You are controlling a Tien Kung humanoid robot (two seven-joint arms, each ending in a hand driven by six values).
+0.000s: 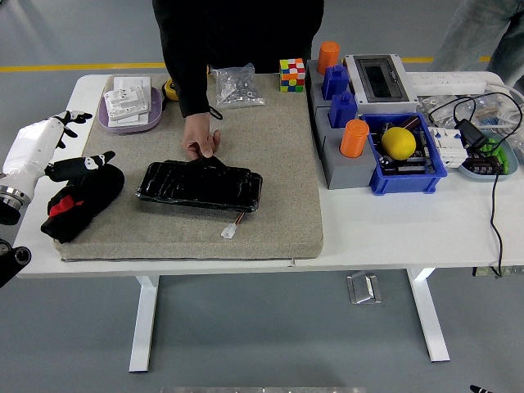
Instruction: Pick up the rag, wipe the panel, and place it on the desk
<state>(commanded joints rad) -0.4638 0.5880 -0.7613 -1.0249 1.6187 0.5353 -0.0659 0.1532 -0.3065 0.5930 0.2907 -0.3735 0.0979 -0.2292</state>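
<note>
Black rag (82,205): lies bunched with a red patch at the left edge of the beige mat (278,164), on the tabletop's (393,229) left side.
Left hand (86,164): black fingers spread apart, resting over the rag's top end, clamped on nothing.
Panel (201,185): black, flat on the mat's middle, just right of the rag.
Person's hand (200,141): grips the panel's far edge.
Blue bin (405,168): right side, holding a yellow ball (399,142).

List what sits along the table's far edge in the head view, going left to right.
Purple tray → bag of small parts → Rubik's cube → orange cylinder → grey electrical box → white power strip.
</note>
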